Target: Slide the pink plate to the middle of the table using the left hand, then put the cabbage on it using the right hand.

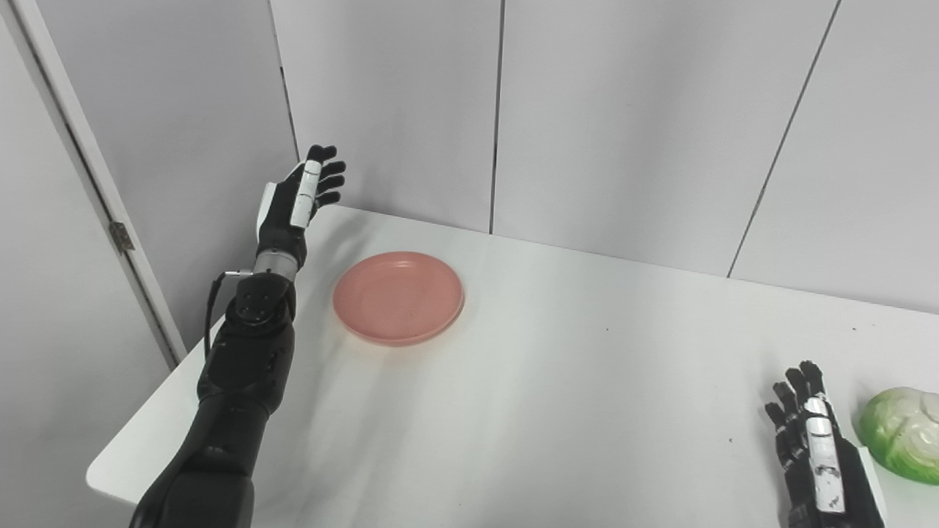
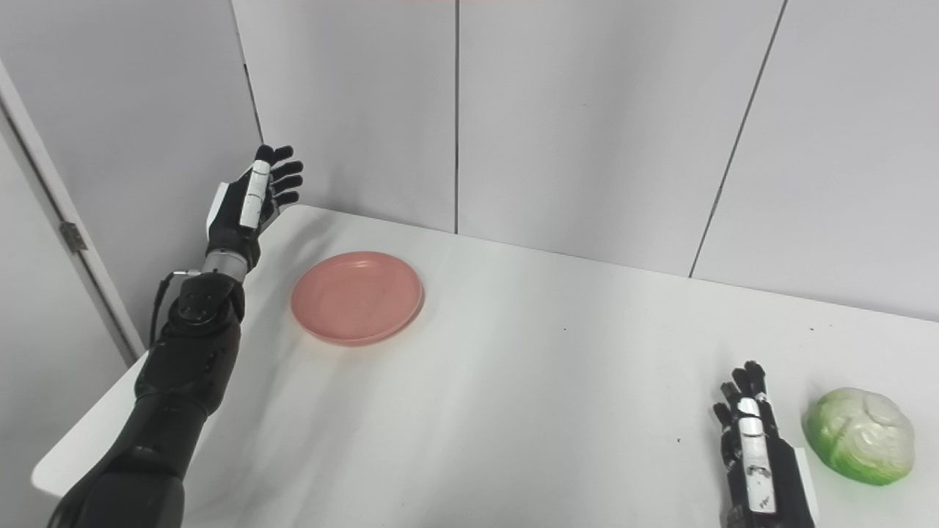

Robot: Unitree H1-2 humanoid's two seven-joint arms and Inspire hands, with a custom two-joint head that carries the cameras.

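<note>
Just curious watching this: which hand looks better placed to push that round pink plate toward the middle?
The left hand: it is raised, open, just beside the round pink plate. The right hand sits far off by the green cabbage.

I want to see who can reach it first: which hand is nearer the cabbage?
Right. The right hand sits just left of the cabbage; the left hand is raised across the table.

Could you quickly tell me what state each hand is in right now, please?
Left hand: open, raised beside the pink plate, holding nothing.
Right hand: open, beside the cabbage, holding nothing.
</note>
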